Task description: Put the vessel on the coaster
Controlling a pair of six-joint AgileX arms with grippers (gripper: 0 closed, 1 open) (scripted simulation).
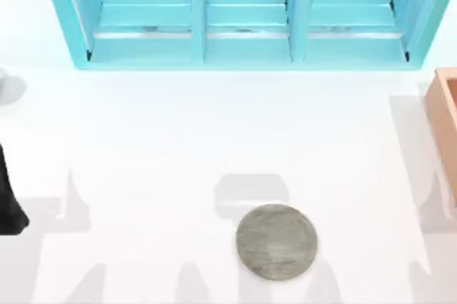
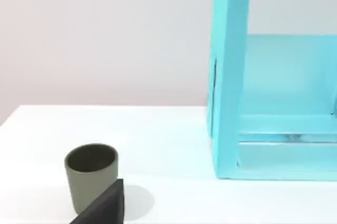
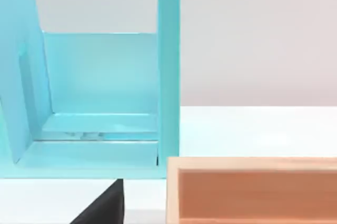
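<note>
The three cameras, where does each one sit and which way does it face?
Top view: above the table, looking down on the coaster, the blue shelf and a wooden box; a dark bit of the left arm shows.
Left wrist view: low, facing the cup and the shelf's end.
Right wrist view: low, facing the shelf and box.
All three share the shelf.

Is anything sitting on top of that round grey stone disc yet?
No. The coaster lies bare on the white table. The cup stands elsewhere on the table. What lies beneath the coaster is covered.
</note>
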